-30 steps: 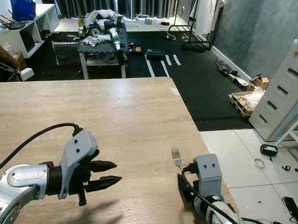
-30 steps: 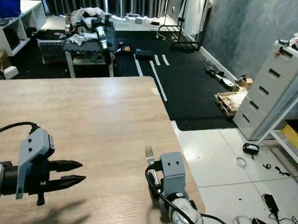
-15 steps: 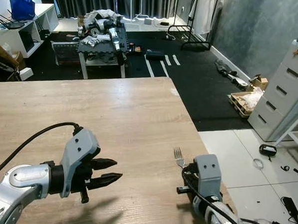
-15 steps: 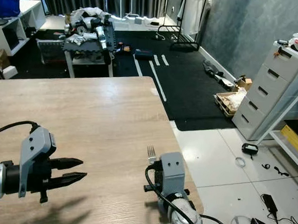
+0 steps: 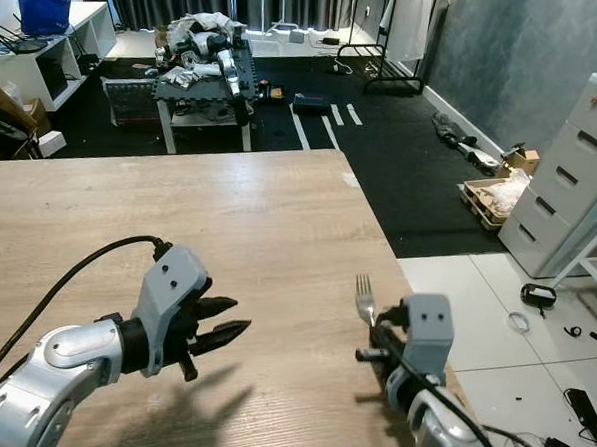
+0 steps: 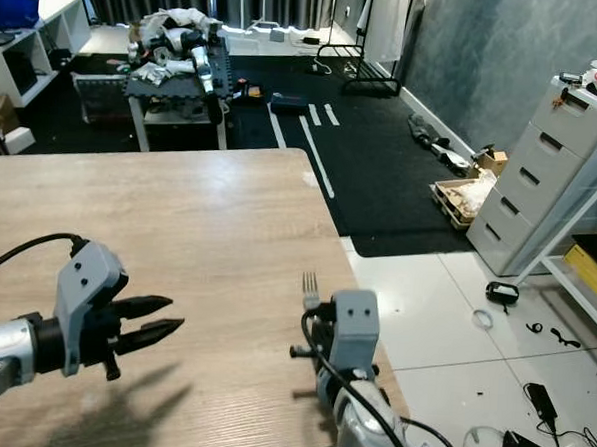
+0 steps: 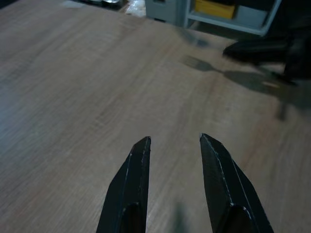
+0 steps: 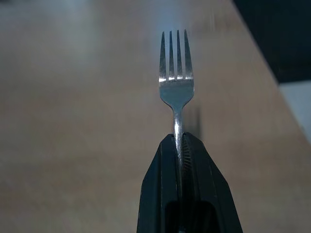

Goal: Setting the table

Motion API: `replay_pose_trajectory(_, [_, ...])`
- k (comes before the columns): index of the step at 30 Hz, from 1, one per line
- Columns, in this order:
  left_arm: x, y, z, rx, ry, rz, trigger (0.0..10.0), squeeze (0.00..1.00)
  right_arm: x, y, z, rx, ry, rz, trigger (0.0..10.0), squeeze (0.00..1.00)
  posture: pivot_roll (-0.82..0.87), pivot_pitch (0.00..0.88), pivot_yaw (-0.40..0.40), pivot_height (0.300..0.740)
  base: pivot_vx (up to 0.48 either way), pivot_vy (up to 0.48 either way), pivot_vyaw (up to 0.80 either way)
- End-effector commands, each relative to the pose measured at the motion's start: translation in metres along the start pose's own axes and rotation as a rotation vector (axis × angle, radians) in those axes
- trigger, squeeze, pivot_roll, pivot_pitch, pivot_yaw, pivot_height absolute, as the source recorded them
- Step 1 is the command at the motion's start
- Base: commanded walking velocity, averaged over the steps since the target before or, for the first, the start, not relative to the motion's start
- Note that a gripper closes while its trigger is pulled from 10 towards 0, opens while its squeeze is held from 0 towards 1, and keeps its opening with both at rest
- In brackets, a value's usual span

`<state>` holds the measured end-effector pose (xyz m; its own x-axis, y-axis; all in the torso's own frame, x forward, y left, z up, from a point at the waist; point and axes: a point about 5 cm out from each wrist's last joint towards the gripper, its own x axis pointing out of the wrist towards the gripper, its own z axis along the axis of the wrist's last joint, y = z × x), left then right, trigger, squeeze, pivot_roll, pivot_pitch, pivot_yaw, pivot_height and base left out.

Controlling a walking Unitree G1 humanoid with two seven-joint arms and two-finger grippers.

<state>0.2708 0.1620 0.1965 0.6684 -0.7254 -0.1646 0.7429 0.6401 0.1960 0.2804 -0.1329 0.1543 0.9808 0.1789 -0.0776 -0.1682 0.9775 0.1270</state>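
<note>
A silver fork sticks out forward from my right gripper, which is shut on its handle a little above the wooden table, near the table's right edge. In the right wrist view the fork points tines-first away from the fingers, over bare wood. My left gripper hovers open over the table's near left part, its two black fingers pointing right with nothing between them. The left wrist view has the same fingertips apart above the tabletop.
The table's right edge drops to white tile floor. Beyond the far edge lie black mats, a cluttered low bench, white shelving at the left and a grey drawer unit at the right.
My right gripper has lifted the fork a little, away from the tabletop. The left gripper has drifted slightly right and forward.
</note>
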Motion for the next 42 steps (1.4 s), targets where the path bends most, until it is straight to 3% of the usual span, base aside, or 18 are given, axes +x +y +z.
replay_pose_trajectory(1, [0.003,0.001,-0.002,-0.004,0.001,0.022,10.0,0.0,-0.002,0.007,0.014,0.039,-0.086,0.049,0.0,0.0,0.11,0.09,0.103,0.74,0.0,0.0,0.0])
replay_pose_trajectory(2, [0.005,0.001,-0.002,-0.007,-0.005,0.035,10.0,0.0,-0.002,0.011,0.023,0.061,-0.142,0.075,5.6,0.0,0.11,0.088,0.105,0.74,0.0,0.0,0.0])
replay_pose_trajectory(4, [0.007,0.001,-0.001,-0.01,-0.009,0.042,10.0,0.0,-0.003,0.013,0.027,0.074,-0.17,0.087,5.6,0.0,0.11,0.088,0.105,0.74,0.0,0.0,0.0])
replay_pose_trajectory(5, [0.009,0.001,-0.001,-0.015,-0.016,0.054,10.0,0.0,-0.004,0.015,0.033,0.087,-0.209,0.103,10.0,0.0,0.11,0.088,0.105,0.74,0.0,0.0,0.0])
replay_pose_trajectory(8, [0.017,0.003,0.002,-0.028,-0.045,0.11,10.0,0.0,-0.005,0.018,0.046,0.086,-0.313,0.099,10.0,0.0,0.1,0.087,0.109,0.74,0.0,0.0,0.0])
replay_pose_trajectory(11, [0.021,0.005,0.003,-0.037,-0.059,0.146,10.0,0.0,-0.005,0.017,0.049,0.095,-0.345,0.082,10.0,0.0,0.1,0.087,0.109,0.74,0.0,0.0,0.0])
replay_pose_trajectory(13, [0.023,0.007,0.004,-0.045,-0.07,0.181,10.0,0.0,-0.004,0.013,0.044,0.088,-0.336,0.025,10.0,0.0,0.1,0.087,0.109,0.74,0.0,0.0,0.0])
replay_pose_trajectory(15, [0.029,0.012,0.006,-0.07,-0.093,0.266,10.0,0.0,0.0,0.004,0.03,0.079,-0.302,-0.106,10.0,0.0,0.1,0.087,0.109,0.74,0.0,0.0,0.0])
replay_pose_trajectory(24, [0.042,0.016,0.002,-0.158,-0.115,0.439,10.0,0.0,0.004,0.0,0.013,0.07,-0.264,-0.157,10.0,0.0,0.09,0.068,0.111,0.74,0.0,0.0,0.0])
replay_pose_trajectory(42, [0.048,0.018,-0.001,-0.172,-0.11,0.492,10.0,0.0,0.009,-0.005,0.01,0.054,-0.27,-0.186,10.0,0.0,0.08,0.052,0.112,0.74,0.0,0.0,0.0])
